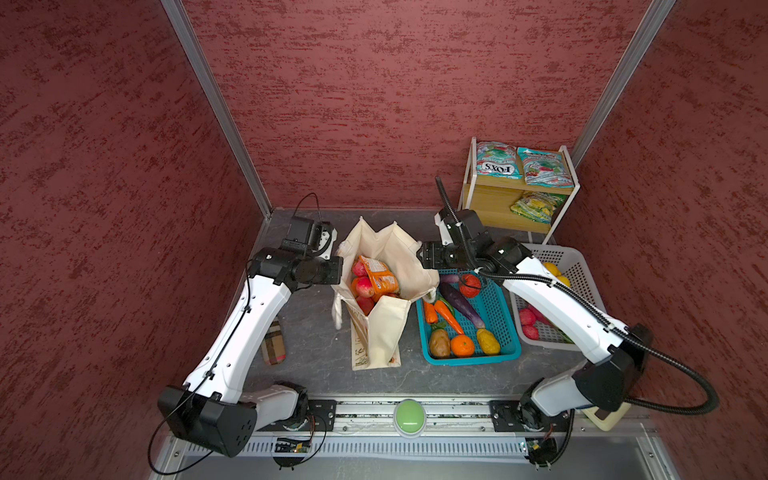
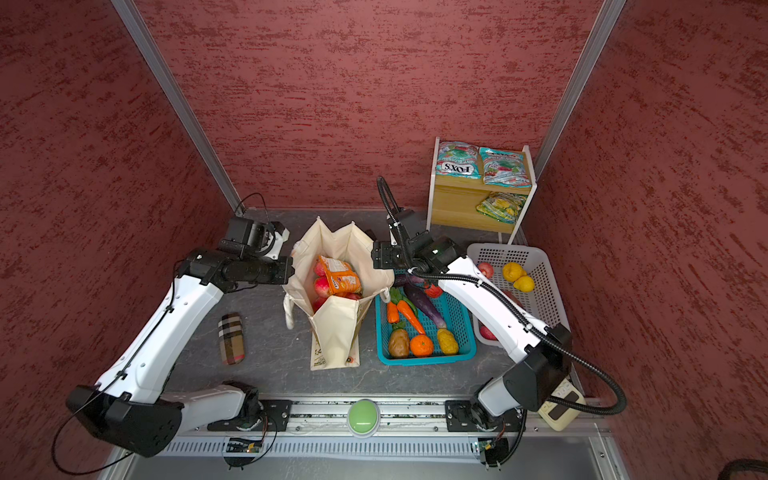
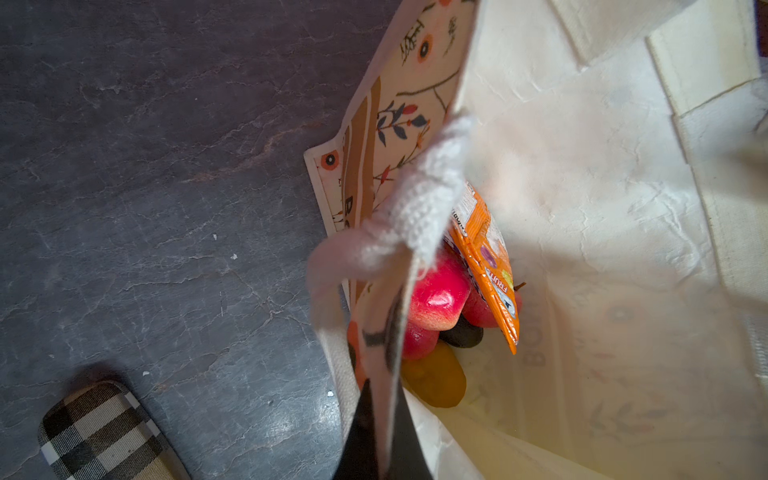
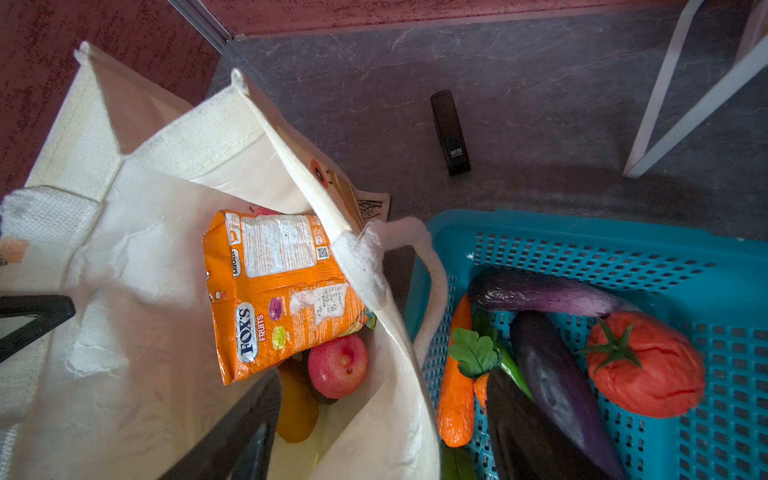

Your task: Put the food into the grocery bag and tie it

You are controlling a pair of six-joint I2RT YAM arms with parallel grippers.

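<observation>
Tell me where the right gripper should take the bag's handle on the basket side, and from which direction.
Take the handle at the top of its loop, where it arches clear of the grocery bag wall over the gap beside the teal basket. Probably best from above, jaws across the strap.

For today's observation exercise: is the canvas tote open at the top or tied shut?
Open. The canvas tote gapes untied; the orange FOX'S packet and red apples show inside.

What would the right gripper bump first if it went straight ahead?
Most likely the side wall of the grocery bag, by its white handle; the right gripper stands open astride it.
</observation>
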